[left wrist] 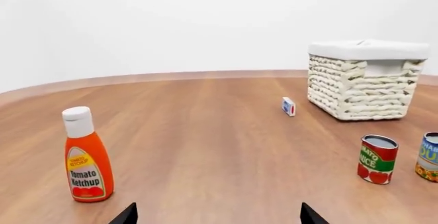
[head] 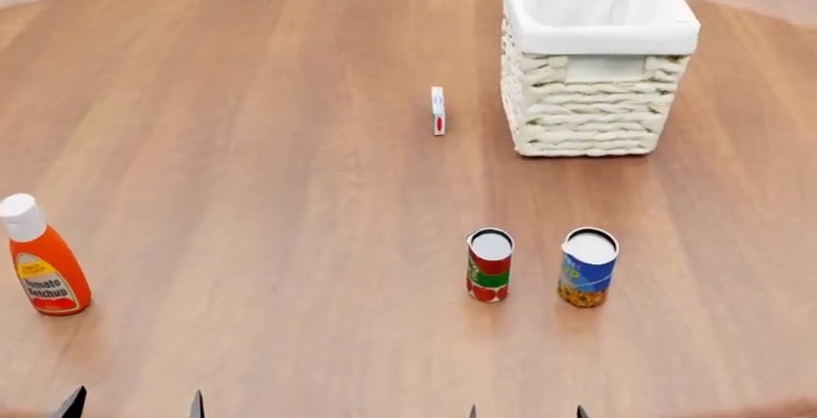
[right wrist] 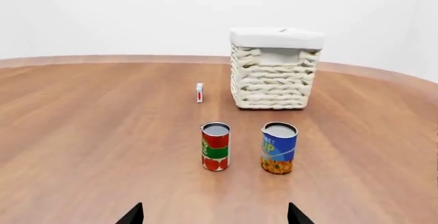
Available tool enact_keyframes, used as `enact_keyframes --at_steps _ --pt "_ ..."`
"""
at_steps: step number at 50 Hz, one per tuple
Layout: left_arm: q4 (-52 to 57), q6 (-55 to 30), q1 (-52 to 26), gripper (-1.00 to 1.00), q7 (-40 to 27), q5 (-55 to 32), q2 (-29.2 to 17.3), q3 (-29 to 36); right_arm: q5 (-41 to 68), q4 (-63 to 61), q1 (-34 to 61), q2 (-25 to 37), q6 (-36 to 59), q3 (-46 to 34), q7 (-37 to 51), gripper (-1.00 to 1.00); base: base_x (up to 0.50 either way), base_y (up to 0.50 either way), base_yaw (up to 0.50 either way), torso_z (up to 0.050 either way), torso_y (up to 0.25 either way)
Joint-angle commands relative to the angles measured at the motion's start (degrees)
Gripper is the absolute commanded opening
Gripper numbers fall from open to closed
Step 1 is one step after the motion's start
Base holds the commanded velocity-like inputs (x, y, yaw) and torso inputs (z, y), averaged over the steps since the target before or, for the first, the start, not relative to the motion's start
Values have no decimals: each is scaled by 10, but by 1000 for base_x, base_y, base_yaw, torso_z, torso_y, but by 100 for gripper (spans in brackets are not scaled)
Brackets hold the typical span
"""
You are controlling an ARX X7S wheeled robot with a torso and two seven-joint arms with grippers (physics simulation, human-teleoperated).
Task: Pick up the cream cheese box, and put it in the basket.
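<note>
Cream cheese box [head: 438,111] stands on its thin edge on the wooden table [head: 255,150], untouched, just beside the basket [head: 596,59] on the side toward the robot's left, with a clear strip of table between the two. Basket upright, its white liner folded over the rim, mouth open. Two cans nearer the robot: tomato can [head: 489,264] and blue can [head: 587,266], side by side, roughly between the right arm and the box. Ketchup bottle [head: 41,256] well off to the left. Step in hand, by my reading: the reach has not begun. The box is narrow and edge-up, so closing across its broad faces from above looks safest; a sideways nudge would likely tip it. A right-arm approach should pass over or around the cans. Left gripper [head: 133,404] and right gripper [head: 525,411] both sit low at the near table edge, only fingertips showing, tips spread apart, nothing between them.
</note>
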Motion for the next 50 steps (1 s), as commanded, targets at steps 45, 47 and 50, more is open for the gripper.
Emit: enact_keyframes --at_steps 45,47,50 --pt "167 20 70 100 -71 21 -37 15 -11 -228 -99 53 -12 -17 49 100 335 -226 0 0 0" --pt "166 23 71 100 -71 20 -37 16 -21 -220 -94 51 -8 -28 49 100 416 -227 0 0 0" --pt "146 30 65 100 -72 19 -35 19 -30 -202 -83 49 11 -47 42 100 181 -109 0 0 0"
